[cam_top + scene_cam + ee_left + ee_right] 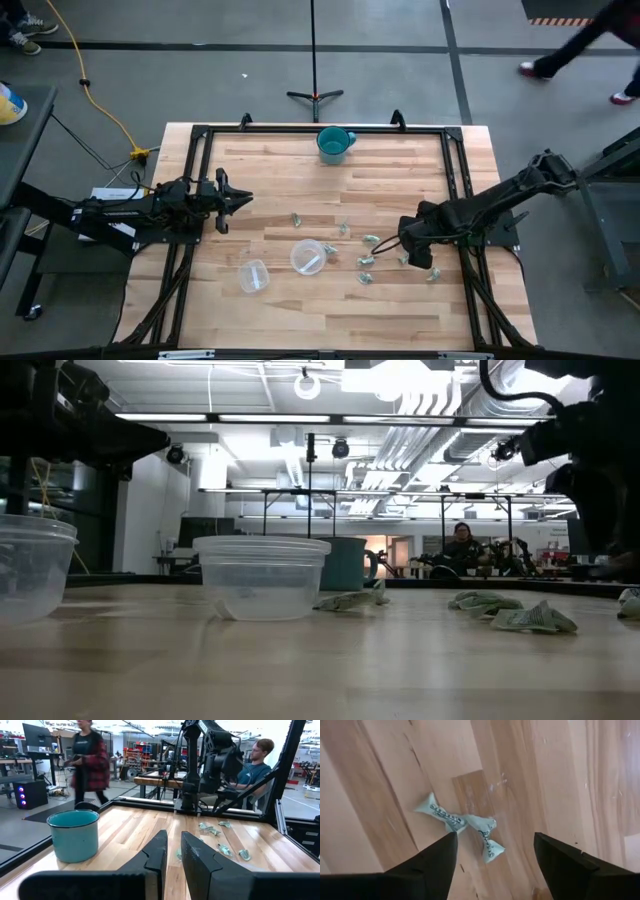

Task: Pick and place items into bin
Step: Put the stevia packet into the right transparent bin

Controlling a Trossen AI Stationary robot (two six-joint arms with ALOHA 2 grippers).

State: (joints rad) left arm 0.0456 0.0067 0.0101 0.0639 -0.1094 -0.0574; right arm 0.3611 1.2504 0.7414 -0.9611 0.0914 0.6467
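Several tiny pale green-silver wrapped pieces lie flat and scattered on the wooden table, right of centre. My right gripper is open and points down over two of them, which lie end to end between its fingers, untouched. In the high view this gripper stands near the table's right side. A clear plastic tub stands upright at the table's middle, and a second one stands left of it. My left gripper waits over the table's left edge, partly open and empty.
A teal mug stands near the far edge. A black frame runs around the table. The low view shows both tubs and pieces. People are in the room beyond the table.
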